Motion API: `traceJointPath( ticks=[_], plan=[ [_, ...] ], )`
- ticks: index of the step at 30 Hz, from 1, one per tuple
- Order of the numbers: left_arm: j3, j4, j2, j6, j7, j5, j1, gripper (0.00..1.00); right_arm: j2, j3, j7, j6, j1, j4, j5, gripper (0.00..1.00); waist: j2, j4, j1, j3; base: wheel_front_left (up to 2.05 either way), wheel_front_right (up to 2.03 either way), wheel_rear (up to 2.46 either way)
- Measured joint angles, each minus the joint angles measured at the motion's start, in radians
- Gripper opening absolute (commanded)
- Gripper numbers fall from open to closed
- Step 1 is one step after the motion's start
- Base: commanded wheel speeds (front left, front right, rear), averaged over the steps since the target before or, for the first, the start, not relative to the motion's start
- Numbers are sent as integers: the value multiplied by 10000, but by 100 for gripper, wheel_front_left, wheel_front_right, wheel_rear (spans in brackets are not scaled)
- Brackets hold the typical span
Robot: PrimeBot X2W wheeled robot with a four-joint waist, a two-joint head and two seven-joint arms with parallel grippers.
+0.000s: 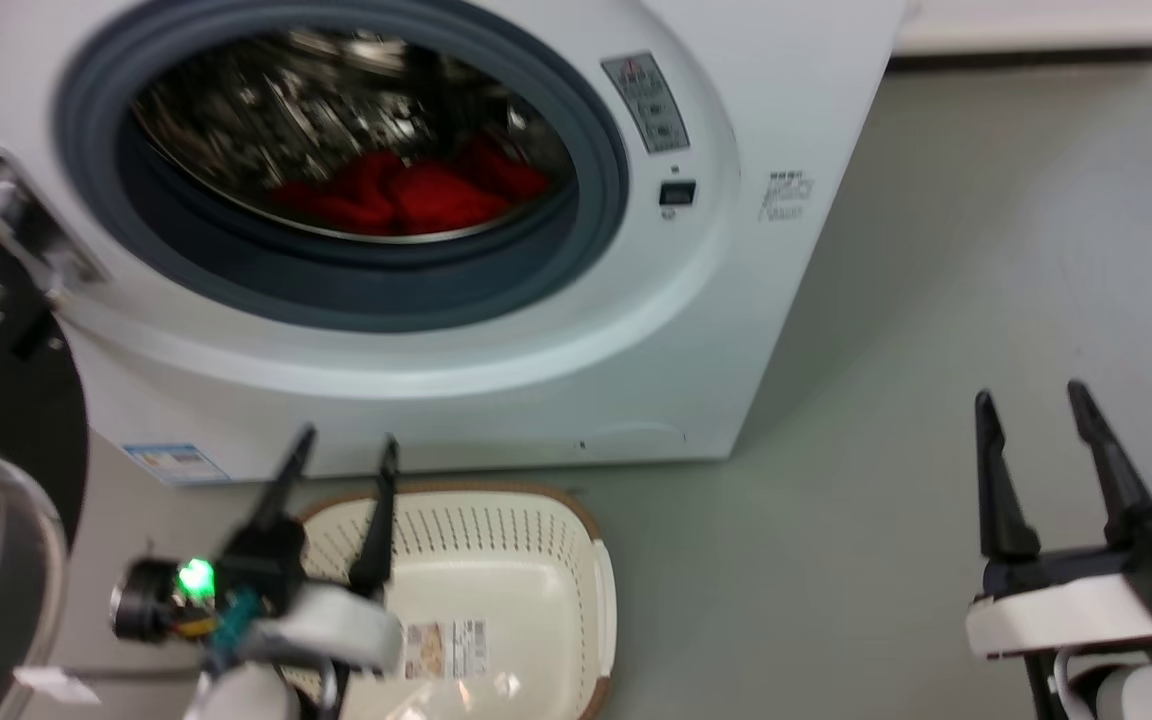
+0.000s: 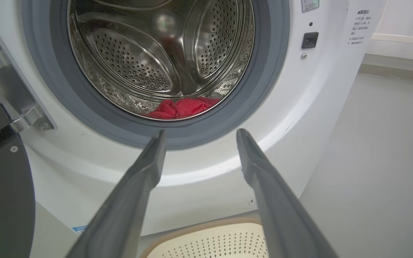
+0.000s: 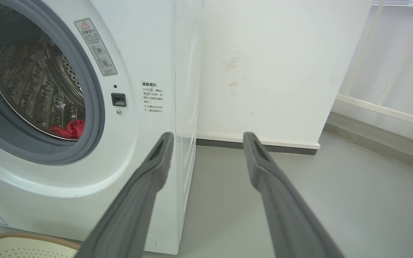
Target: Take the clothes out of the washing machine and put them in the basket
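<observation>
In the head view, the washing machine (image 1: 496,380) stood with its door (image 1: 6,430) swung open to the left. The clothes (image 1: 406,195) lay as a red heap on the bottom of the steel drum (image 1: 336,110), inside the grey-rimmed porthole. The basket (image 1: 601,590) sat on the floor (image 1: 936,300) just in front of the machine, below the porthole. The left tool (image 1: 349,438) hung over the basket's left part, its two fingers spread and holding nothing. The right tool (image 1: 1029,392) was well off to the right over bare floor, likewise released with nothing between its fingers.

In the left wrist view, the left tool's fingers pointed at the lower rim of the porthole, apart from each other and short of the machine. The clothes showed low in the drum, just behind that rim. The basket's brown edge lay below the fingers.

In the right wrist view, the right tool's parted fingers pointed past the machine's right front corner toward a white wall (image 3: 264,71). A patch of the clothes showed inside the porthole at the left, and a corner of the basket at the lower left.
</observation>
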Motion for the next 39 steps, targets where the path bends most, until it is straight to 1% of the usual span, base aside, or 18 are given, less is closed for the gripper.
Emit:
traceJointPath(
  ticks=[2,3,4,7,10,12,15,19,23,28,30,32,34,39],
  plan=[
    [242,389,81,19,0,-136,-746,100,-2,-52,0,0,-288,-58,226,100,0,-113,0,455,0,0,0],
    [201,606,213,-44,0,-146,-1140,100,-8,-63,0,0,-384,-54,341,100,0,-174,1,703,0,0,0],
    [75,723,472,-151,0,29,-1545,100,-10,-56,0,0,-444,-42,424,100,0,-238,1,943,0,0,0],
    [84,1187,989,-276,0,0,-3128,100,-8,-33,0,0,-638,-86,543,100,0,-429,2,1686,0,0,0],
    [-148,2341,1615,-422,17,-228,-4850,100,-10,-92,0,0,-1010,-215,675,100,0,-602,3,2463,0,0,0],
    [-362,3083,2067,-466,362,-391,-6169,100,-15,-144,0,0,-1252,-284,769,100,0,-709,3,2975,0,0,0],
    [-1014,3904,2794,-477,1365,-823,-8426,100,-12,-140,2,0,-1611,-428,993,100,0,-866,3,3718,0,0,0],
    [-2148,4953,3647,-495,3133,-1670,-10912,100,-13,-134,0,0,-2024,-658,1189,100,0,-1077,4,4649,0,0,0],
    [-2922,5868,4186,-495,4677,-2406,-12907,100,-13,44,0,0,-2276,-688,1266,100,-1,-1298,4,5458,0,0,0],
    [-3672,6794,4824,-495,6406,-2922,-14693,100,-10,437,0,0,-2374,-859,1549,100,-1,-1701,3,6211,0,0,0],
    [-4291,7031,5039,-495,7331,-2897,-15233,100,-15,573,0,0,-2390,-869,1638,100,-1,-1881,3,6442,0,0,0],
    [-4719,7217,5315,-502,7986,-2932,-15601,100,-19,848,0,0,-2409,-840,1655,100,-1,-2076,3,6634,0,0,0],
    [-4813,7369,5534,-500,8585,-3258,-16036,100,-13,1045,0,0,-2430,-842,1668,100,-1,-2263,3,6813,0,0,0],
    [-5179,7444,5793,-502,9733,-3835,-16743,100,-12,1310,0,0,-2435,-915,1837,100,-1,-2633,3,7236,0,0,0]
  ],
)
